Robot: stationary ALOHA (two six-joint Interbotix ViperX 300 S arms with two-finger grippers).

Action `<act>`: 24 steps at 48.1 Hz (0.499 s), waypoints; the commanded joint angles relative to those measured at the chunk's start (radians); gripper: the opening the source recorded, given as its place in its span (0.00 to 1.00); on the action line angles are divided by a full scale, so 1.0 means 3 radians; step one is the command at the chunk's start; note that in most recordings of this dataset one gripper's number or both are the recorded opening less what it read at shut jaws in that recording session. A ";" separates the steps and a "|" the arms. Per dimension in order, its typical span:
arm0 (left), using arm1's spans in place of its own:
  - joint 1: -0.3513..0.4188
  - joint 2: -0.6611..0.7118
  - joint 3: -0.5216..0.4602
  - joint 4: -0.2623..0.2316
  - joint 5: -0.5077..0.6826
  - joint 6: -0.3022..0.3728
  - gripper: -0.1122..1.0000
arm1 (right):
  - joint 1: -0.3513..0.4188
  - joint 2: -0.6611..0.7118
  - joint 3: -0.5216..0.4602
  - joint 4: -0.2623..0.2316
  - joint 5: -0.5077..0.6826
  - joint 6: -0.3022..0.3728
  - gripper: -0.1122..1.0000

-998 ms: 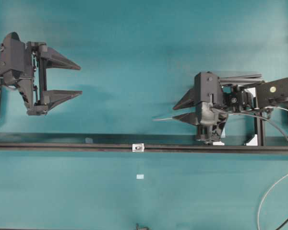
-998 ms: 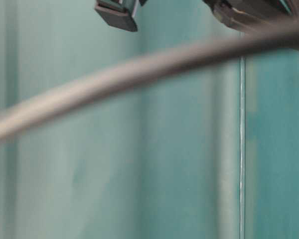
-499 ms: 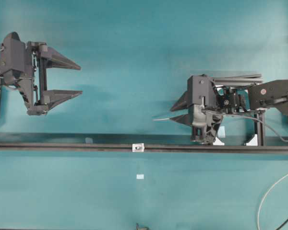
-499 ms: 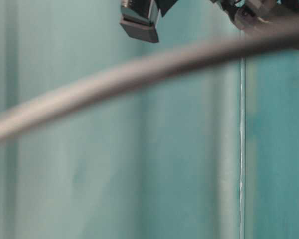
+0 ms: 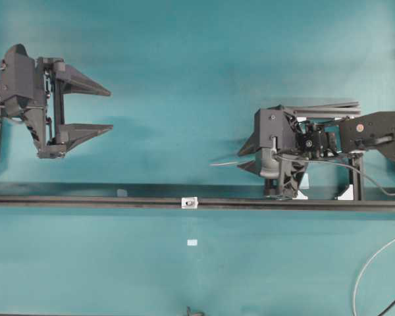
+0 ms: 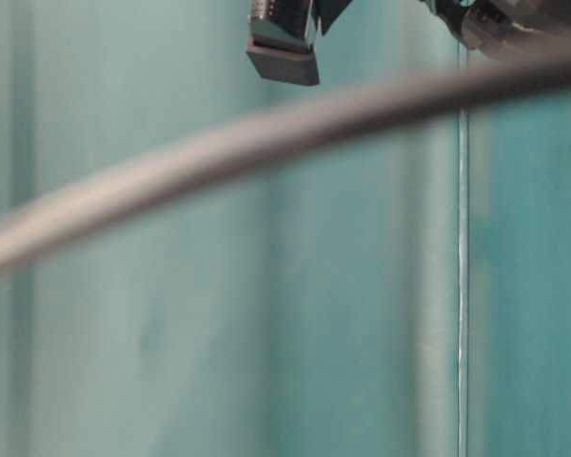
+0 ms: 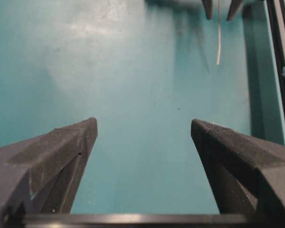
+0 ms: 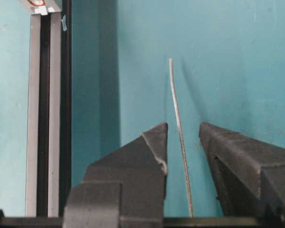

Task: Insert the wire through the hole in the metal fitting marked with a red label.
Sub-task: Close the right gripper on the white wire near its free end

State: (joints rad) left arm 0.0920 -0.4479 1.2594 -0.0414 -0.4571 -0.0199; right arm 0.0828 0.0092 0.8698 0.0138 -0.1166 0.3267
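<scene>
Nearby, black rail (image 5: 85, 202) under wire (image 5: 225, 162)

A teal table (image 5: 184, 79) carries a black rail (image 5: 85, 202) (running across).

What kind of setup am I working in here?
Most likely a lab test bench: a plain teal table, a black rail carrying a small metal fitting, and two robot arms, the right gripper around a thin wire.
</scene>
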 commanded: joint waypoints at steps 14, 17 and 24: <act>0.0010 -0.0010 -0.0066 -0.0010 -0.0031 0.0000 0.69 | 0.0015 0.0020 -0.0066 0.0005 -0.0015 0.0005 0.48; 0.0010 -0.0015 -0.0061 -0.0010 -0.0031 0.0000 0.69 | 0.0010 0.0051 -0.0072 0.0005 -0.0010 0.0005 0.44; 0.0010 -0.0015 -0.0066 -0.0010 -0.0031 0.0000 0.68 | 0.0015 0.0077 -0.0092 -0.0031 -0.0015 0.0005 0.20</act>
State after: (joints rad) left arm 0.0920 -0.4495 1.2594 -0.0430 -0.4571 -0.0199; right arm 0.0828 0.0445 0.8652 0.0123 -0.1166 0.3267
